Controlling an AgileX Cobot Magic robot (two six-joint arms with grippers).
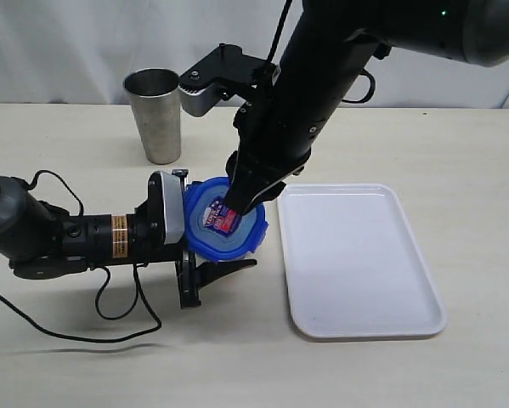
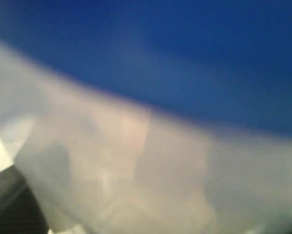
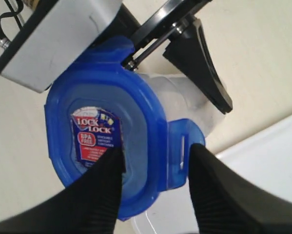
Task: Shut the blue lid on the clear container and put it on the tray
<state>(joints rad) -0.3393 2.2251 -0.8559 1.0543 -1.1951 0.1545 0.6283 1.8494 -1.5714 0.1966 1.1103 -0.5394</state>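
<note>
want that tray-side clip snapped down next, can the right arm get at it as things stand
Probably yes: the right pincer is open right over the blue lid, the flipped-out clip tab between its fingers. The left pincer grips the clear container from the opposite side, clear of it.

pale beige tabletop (image 1: 407, 374), pleated white curtain (image 1: 67, 42) behind
</note>
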